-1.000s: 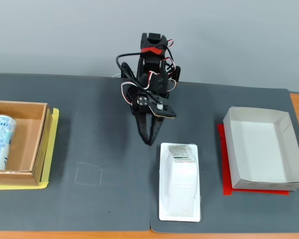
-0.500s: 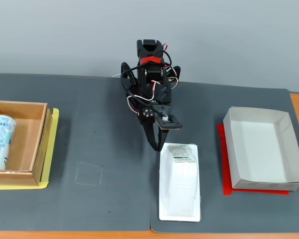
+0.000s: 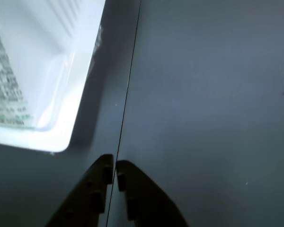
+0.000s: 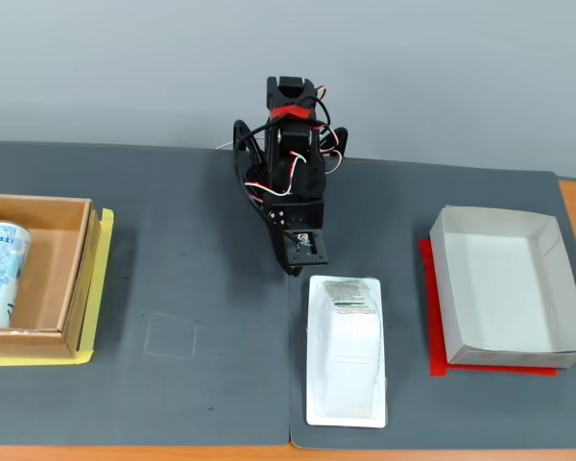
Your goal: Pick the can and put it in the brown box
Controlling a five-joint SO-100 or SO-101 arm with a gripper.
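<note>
— Where's the can from where you stand?

— In the fixed view it lies on its side in the brown box at the far left of the worktop, tucked against the box's left part, blue print facing up. A yellow sheet shows under the box.

— And the claw?

— Folded in near the arm's base at the middle of the worktop. In the wrist view its two dark fingers are pressed nearly together over a seam in the grey mat, and they hold nothing.

— Anything close to it?

— A white plastic blister package just on the near side of it, its corner bright at upper left in the wrist view. A white paper box sits well off to the right on a red sheet.
</note>
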